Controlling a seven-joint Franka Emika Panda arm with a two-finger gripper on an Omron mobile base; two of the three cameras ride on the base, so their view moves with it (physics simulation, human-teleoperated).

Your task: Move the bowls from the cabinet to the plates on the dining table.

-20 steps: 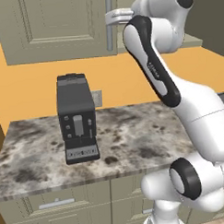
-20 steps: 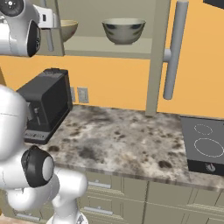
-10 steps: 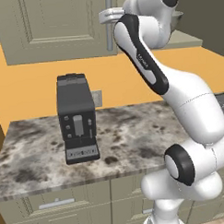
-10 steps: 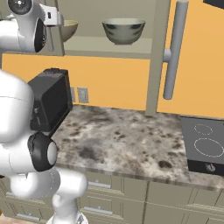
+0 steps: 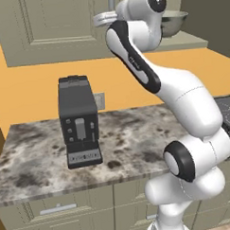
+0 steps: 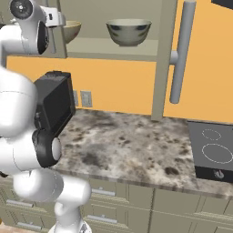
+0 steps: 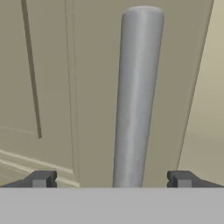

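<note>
Above the coffee machine (image 5: 78, 119), the left base view has the arm raised to the cabinet (image 5: 51, 29); a bowl (image 5: 173, 22) sits beyond it.

Right of that machine (image 6: 54, 103), the right base view shows a marbled grey bowl (image 6: 129, 32) and an olive-tan bowl (image 6: 71, 31) on the shelf.

In the hand view, the gripper (image 7: 110, 178) stands with jaws apart, straddling the handle (image 7: 136, 96); centre it before closing.
</note>
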